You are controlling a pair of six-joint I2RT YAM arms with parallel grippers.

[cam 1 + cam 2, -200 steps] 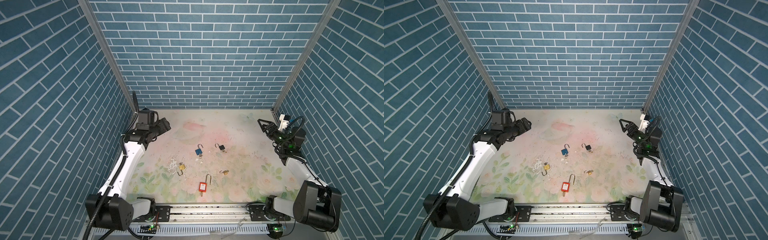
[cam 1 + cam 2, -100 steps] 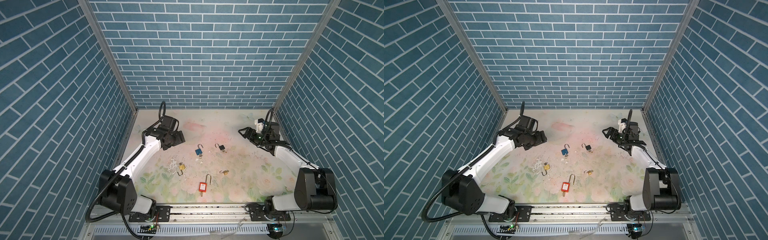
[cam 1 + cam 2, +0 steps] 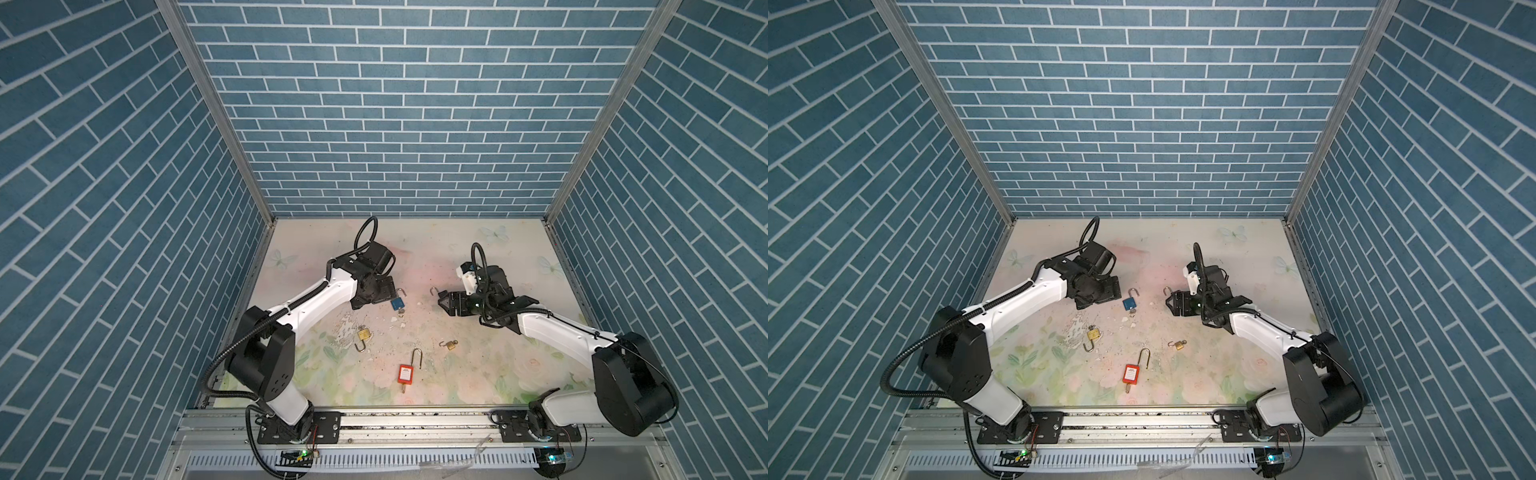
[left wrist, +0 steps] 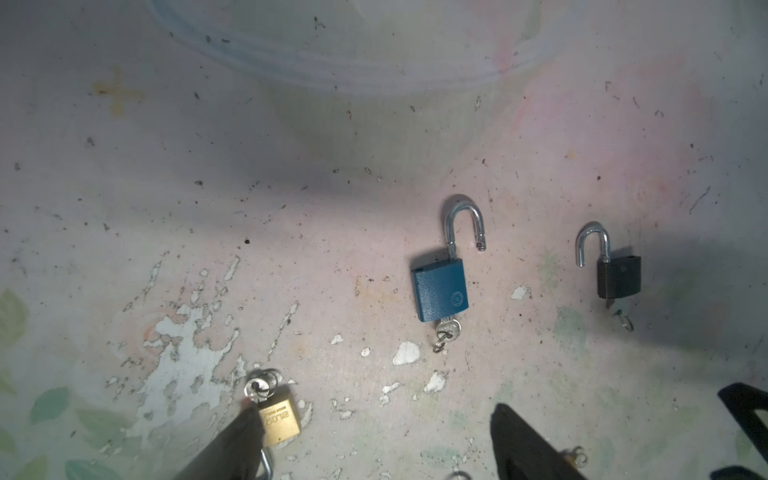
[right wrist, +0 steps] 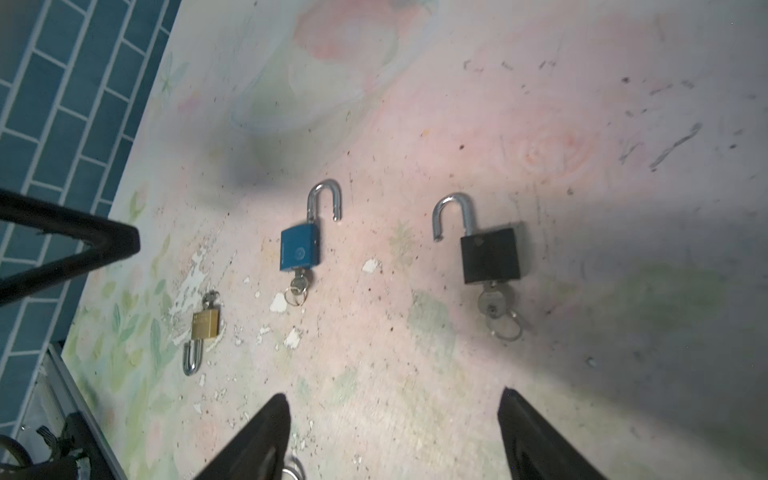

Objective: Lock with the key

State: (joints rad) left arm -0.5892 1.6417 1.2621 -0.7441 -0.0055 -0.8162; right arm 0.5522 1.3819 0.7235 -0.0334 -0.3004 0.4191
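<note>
Several padlocks lie on the floral mat, all with open shackles. A blue padlock (image 3: 397,303) (image 4: 440,291) (image 5: 299,249) has a key (image 4: 448,328) in its base. The black padlock (image 4: 618,276) (image 5: 490,255) also holds a key (image 5: 492,305); in both top views only its shackle (image 3: 434,289) (image 3: 1167,289) shows beside my right gripper. My left gripper (image 3: 374,296) (image 4: 374,440) hovers open just left of the blue padlock. My right gripper (image 3: 444,302) (image 5: 392,432) hovers open above the black padlock. Neither holds anything.
A brass padlock (image 3: 363,333) (image 4: 279,419) lies nearer the front, a small brass one (image 3: 450,344) to its right, and a red padlock (image 3: 406,373) with a key nearest the front rail (image 3: 415,415). Blue brick walls (image 3: 124,249) enclose three sides.
Both arms have swung in from the side walls to the middle of the mat and lowered. The left gripper now sits by the blue padlock, the right over the black one.
</note>
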